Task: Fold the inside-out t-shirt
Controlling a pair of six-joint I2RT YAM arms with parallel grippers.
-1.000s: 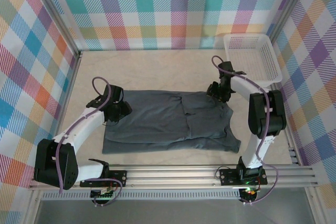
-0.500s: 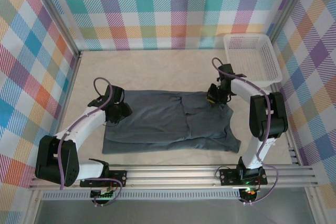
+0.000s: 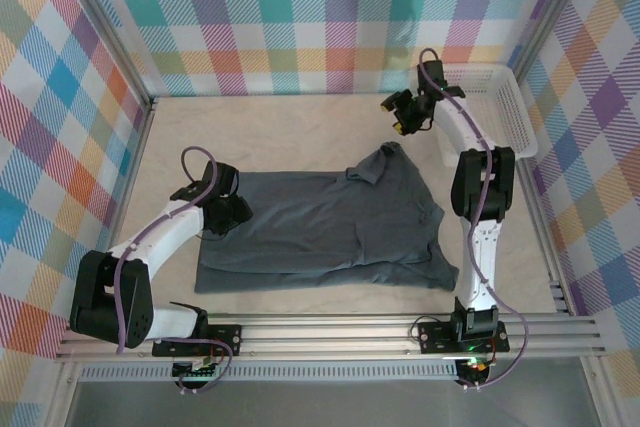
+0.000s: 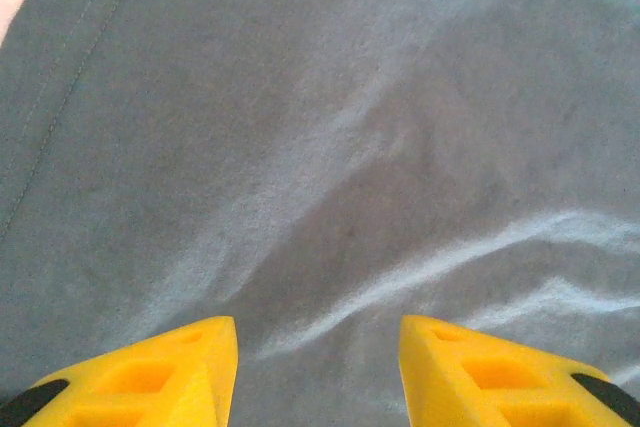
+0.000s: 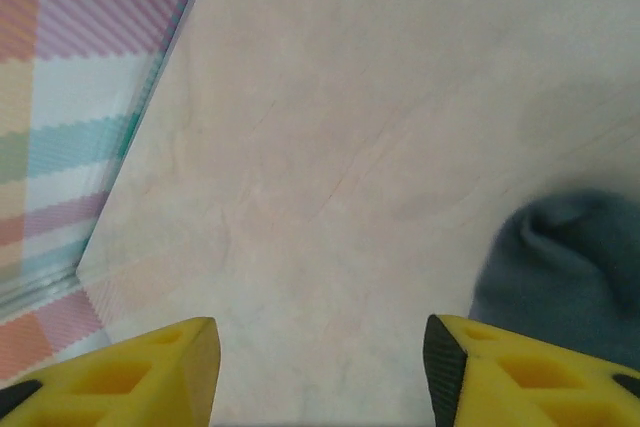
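Observation:
The inside-out t-shirt [image 3: 320, 227], dark slate-grey, lies spread flat in the middle of the table, with a small raised bunch at its far right corner [image 3: 380, 160]. My left gripper [image 3: 235, 212] sits low over the shirt's left edge. In the left wrist view its yellow jaws [image 4: 318, 332] stand open over creased grey fabric [image 4: 330, 127], with nothing between them. My right gripper [image 3: 397, 115] hangs beyond the shirt's far right corner. It is open over bare table [image 5: 320, 332], and a fold of the shirt [image 5: 565, 267] shows at the right.
A white mesh basket [image 3: 525, 132] stands at the far right corner, just right of the right arm. Checked walls close in the table [image 3: 280, 137] on three sides, and a metal rail runs along the near edge.
The right gripper has left the shirt's far right corner and moved up and away toward the back wall. That corner now lies bunched farther back. The left gripper has barely moved.

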